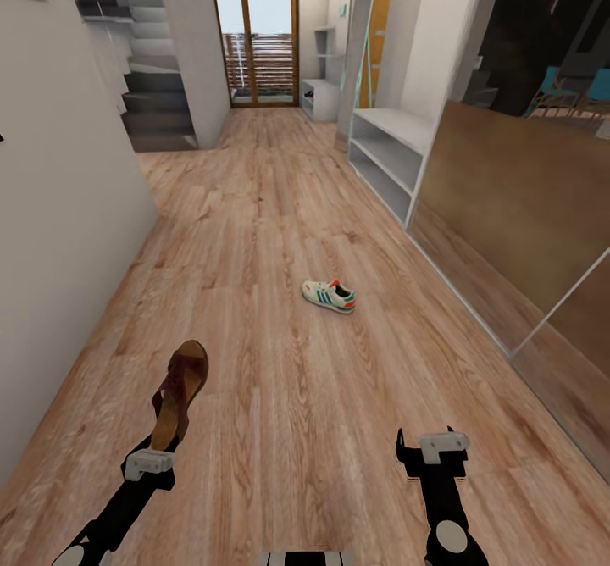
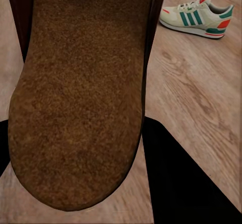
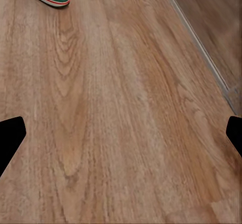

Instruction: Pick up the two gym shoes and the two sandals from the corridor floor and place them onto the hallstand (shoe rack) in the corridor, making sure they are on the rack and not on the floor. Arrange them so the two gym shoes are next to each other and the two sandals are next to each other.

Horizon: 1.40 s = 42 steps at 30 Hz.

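- Left gripper (image 1: 152, 456): clamped on 1 sandal (image 1: 180, 393), held clear of the corridor floor (image 1: 280, 210) with its toe pointing away from the robot; the left wrist view looks straight onto its tan sole (image 2: 75, 98).
- Right gripper (image 1: 434, 449): fingers spread apart, nothing between them, hovering over bare planks.
- Gym shoe (image 1: 329, 295): 1 in view, lying on the floor near the middle of the corridor, ahead of both arms and well apart from them; green stripes and orange-red heel patch visible.
- Hallstand (image 1: 385, 155): pale grey unit against the right-hand wall, beyond the gym shoe; its flat top and 2 open tiers carry no footwear as far as can be seen.
- Progress, as judged: early. 1 sandal is in hand but not yet delivered; nothing appears placed. Remaining: carry this sandal to the rack, collect the visible gym shoe, then find its partner and the other sandal and set each pair side by side.
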{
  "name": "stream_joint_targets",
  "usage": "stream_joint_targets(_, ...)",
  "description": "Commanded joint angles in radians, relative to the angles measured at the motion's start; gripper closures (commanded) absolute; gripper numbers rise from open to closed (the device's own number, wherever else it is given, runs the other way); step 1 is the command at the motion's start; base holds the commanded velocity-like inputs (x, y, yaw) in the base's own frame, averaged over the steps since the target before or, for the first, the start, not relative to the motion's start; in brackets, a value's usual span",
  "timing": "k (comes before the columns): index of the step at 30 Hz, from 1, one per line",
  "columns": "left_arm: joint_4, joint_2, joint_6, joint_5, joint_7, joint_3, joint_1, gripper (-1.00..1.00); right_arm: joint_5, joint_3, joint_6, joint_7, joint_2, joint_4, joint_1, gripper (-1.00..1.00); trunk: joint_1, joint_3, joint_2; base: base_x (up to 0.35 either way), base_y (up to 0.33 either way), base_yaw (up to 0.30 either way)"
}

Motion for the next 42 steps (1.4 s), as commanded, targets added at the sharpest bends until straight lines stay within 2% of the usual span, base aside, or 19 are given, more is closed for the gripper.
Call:
stream_joint_targets(1,0.000,0.000,0.001,0.006,-0.010,0.002,0.000,1.00,-0.003,0.004,0.008,-0.008,-0.001,-0.001,-0.001,-1.00,0.000,0.001,0.000,0.226,-0.212,0.000)
stream_joint_targets(12,0.000,0.000,0.000,0.006,-0.011,0.002,0.000,1.00,-0.003,0.004,0.008,-0.007,0.000,-0.001,-0.001,-1.00,0.000,0.010,0.000,0.241,-0.196,0.000)
stream_joint_targets(28,0.000,-0.001,0.000,0.005,-0.010,0.001,0.000,1.00,-0.003,0.004,0.008,-0.007,0.001,-0.001,-0.001,-1.00,0.000,0.012,0.000,0.104,-0.100,0.000)
stream_joint_targets(42,0.000,-0.001,0.001,0.004,-0.010,0.000,0.000,1.00,-0.002,0.004,0.008,-0.007,0.002,0.000,-0.002,-1.00,0.000,0.012,0.000,0.247,-0.170,0.055)
